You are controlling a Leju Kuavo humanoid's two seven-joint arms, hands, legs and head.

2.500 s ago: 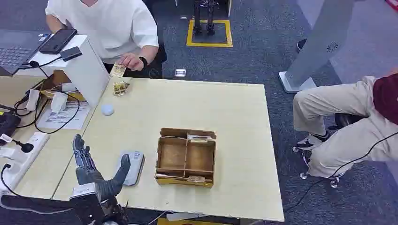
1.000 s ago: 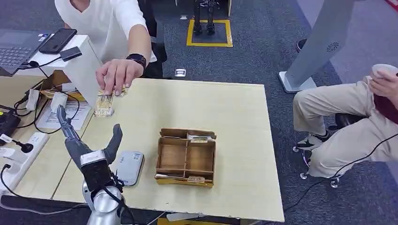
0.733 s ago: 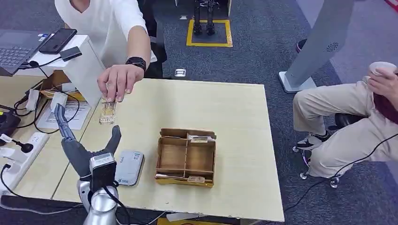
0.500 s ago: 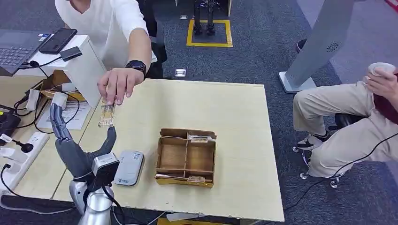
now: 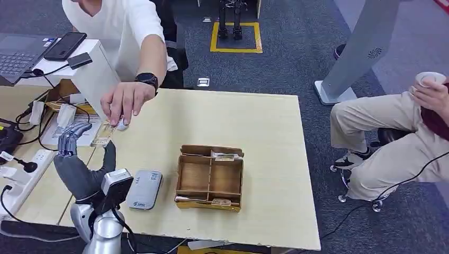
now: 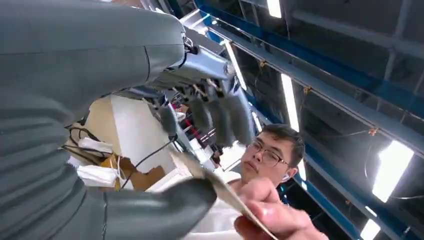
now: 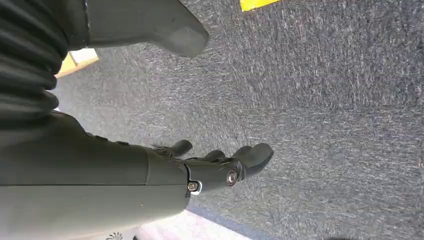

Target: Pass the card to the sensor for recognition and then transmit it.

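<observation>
A person's hand [image 5: 123, 100] reaches over the table's left side and holds a yellowish card [image 5: 102, 135] by one end. My left hand [image 5: 79, 161] is raised under it, palm up, with the fingers [image 5: 74, 133] curling over. In the left wrist view the card [image 6: 212, 181] lies on my thumb [image 6: 165, 207], the person's fingers [image 6: 272, 217] still pinch it, and a gap shows between the card and my fingers [image 6: 220, 120]. The grey sensor [image 5: 144, 189] lies flat on the table just right of my left hand. My right hand [image 7: 220, 167] hangs over carpet, holding nothing.
A compartmented wooden box [image 5: 210, 177] with cards sits mid-table [image 5: 265, 127]. A white stand [image 5: 95, 79] with a phone, a laptop [image 5: 16, 53], cables and a power strip [image 5: 24, 174] crowd the left. A second person [image 5: 392, 132] sits at the right.
The person's hand brought the card down and left, into my left hand. My left hand moved left and its fingers curled in over the card.
</observation>
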